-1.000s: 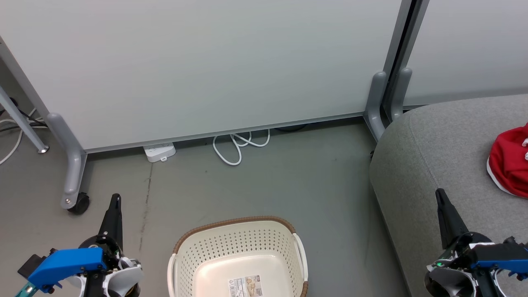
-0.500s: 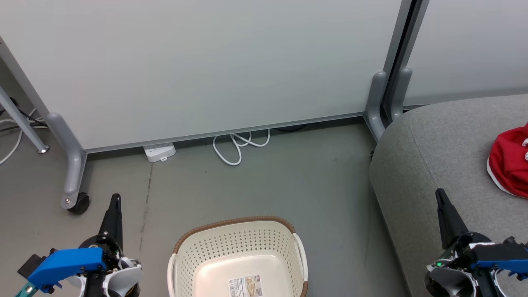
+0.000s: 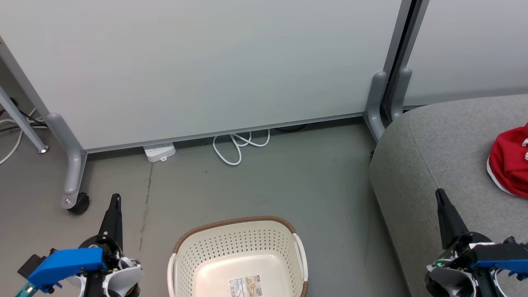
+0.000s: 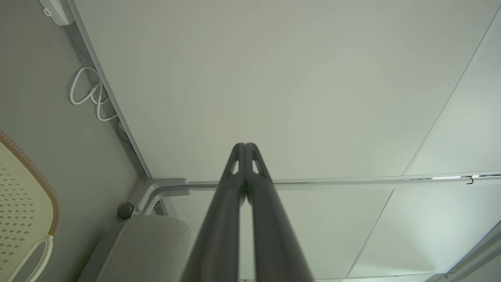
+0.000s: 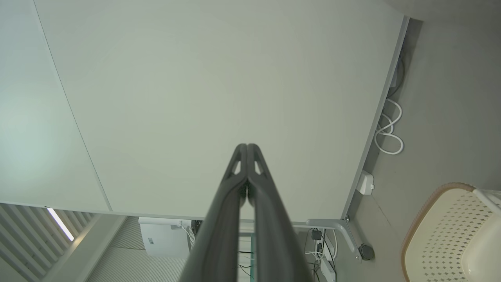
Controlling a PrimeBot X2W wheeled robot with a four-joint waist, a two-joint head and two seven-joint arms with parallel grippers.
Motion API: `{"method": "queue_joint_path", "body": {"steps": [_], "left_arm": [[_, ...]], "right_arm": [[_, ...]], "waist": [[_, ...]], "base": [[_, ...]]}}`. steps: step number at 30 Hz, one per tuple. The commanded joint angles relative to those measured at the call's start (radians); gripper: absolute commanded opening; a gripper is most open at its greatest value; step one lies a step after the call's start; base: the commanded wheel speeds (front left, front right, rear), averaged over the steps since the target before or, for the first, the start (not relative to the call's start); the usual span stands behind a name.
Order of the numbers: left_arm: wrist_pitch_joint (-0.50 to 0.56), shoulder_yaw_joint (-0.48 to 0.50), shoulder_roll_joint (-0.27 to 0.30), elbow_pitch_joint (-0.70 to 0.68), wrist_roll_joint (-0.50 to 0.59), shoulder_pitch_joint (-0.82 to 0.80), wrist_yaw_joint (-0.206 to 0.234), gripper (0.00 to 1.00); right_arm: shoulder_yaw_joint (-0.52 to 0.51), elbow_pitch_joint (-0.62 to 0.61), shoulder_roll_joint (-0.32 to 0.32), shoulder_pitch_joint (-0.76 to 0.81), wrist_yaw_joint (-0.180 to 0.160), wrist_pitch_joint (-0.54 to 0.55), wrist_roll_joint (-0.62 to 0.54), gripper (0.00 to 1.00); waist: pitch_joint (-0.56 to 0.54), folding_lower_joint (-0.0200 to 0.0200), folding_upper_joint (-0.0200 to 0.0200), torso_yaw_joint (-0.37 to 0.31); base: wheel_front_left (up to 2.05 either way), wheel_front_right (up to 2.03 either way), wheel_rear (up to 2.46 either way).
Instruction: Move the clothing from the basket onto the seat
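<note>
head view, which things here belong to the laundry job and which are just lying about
Job: basket; red clothing; grey seat under it.
Lying about: white cable; power strip; partition panel; its caster.

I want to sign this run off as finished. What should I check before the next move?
1. Basket emptied: the part in view holds only its barcode sticker, and the near end is cut off. Ok as far as seen.
2. Clothing resting on the seat: ok.
3. Both garments there: the red heap runs off the head view's right edge. Cannot tell.
4. Left hand shut and holding nothing: ok.
5. Right hand shut and holding nothing: ok.
</note>
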Motion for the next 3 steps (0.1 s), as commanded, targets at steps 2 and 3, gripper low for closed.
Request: {"method": "queue_joint_path", "body": {"steps": [2,3], "left_arm": [[0.005,0.002,0.003,-0.004,-0.002,-0.009,-0.003,0.00],[0.005,0.002,0.003,-0.004,-0.002,-0.009,-0.003,0.00]], "right_arm": [[-0.002,-0.003,0.002,-0.014,0.000,0.005,0.003,0.00],[-0.002,-0.003,0.002,-0.014,0.000,0.005,0.003,0.00]], "waist": [[0.000,0.0000,0.0000,0.000],[0.000,0.0000,0.0000,0.000]], "base": [[0.00,0.00,0.00],[0.00,0.00,0.00]]}}
